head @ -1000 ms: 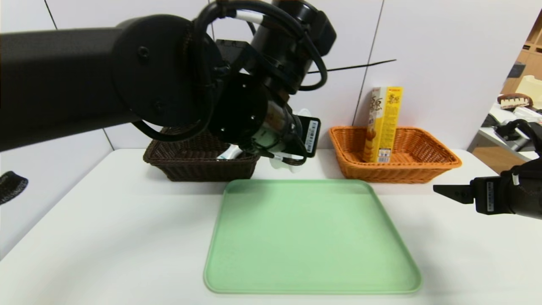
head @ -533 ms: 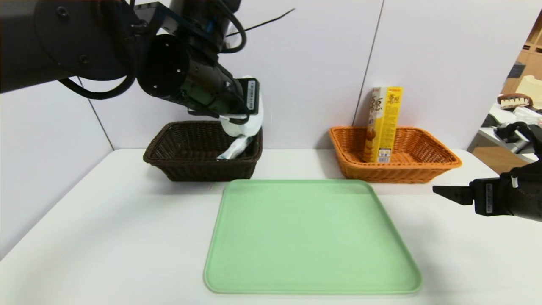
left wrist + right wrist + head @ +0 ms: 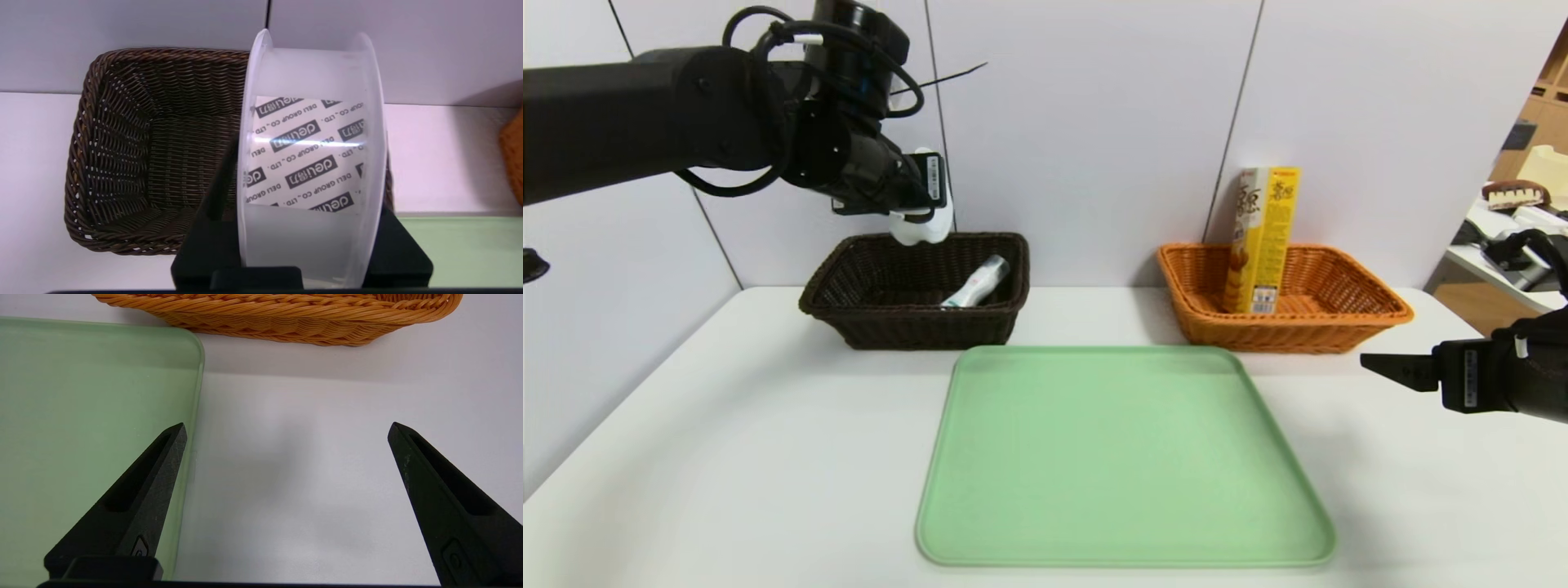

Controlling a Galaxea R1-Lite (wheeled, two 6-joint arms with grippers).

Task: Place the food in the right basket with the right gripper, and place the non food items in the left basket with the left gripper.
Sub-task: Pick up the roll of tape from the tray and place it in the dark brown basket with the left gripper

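Against the pale wall, above the white table (image 3: 727,425), the left gripper (image 3: 920,214) grips the white tape roll while the right gripper (image 3: 286,435) gapes.

- tape roll: white label inside the translucent wall, repeated "deli" logo and "DELI GROUP CO., LTD." in dark print, running diagonally, upside down in the left wrist view
- carton (image 3: 1262,241): large brown Chinese characters down the front, not legible; small red mark at the top corner, unreadable; barcode panel at the bottom, digits too small
- left gripper (image 3: 923,216): white sticker with a barcode, no readable digits
- right gripper (image 3: 1388,369): white sticker on its body, print too small
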